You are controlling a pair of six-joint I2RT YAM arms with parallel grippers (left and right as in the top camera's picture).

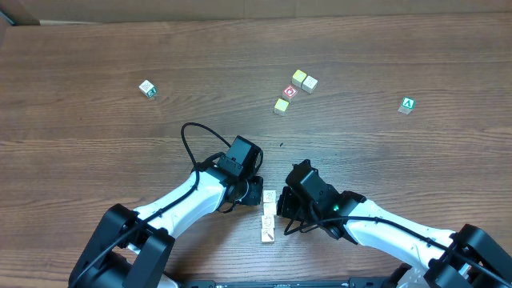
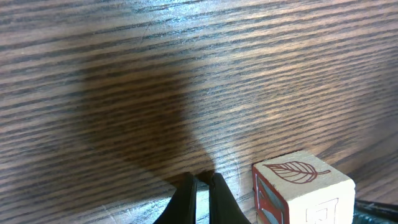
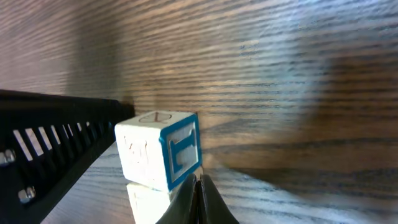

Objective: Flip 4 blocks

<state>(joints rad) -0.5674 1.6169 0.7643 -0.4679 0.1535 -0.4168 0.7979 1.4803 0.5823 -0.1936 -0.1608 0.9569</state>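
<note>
Flanking the row of blocks [image 1: 268, 214] with left gripper [image 2: 201, 182] and right gripper [image 3: 198, 182], both pinched closed on nothing. Farther off: red-circle cube [image 1: 290, 92], green-letter cube [image 1: 407, 105].

Matt pale wooden blocks [image 1: 267, 232] sit on a grained, faintly glossy wood table [image 1: 120, 136].

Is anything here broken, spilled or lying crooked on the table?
Nothing stands out. The blocks lie in a short row between the left claw and the right claw, both shut and empty. The other cubes lie scattered farther off, apparently flat.
</note>
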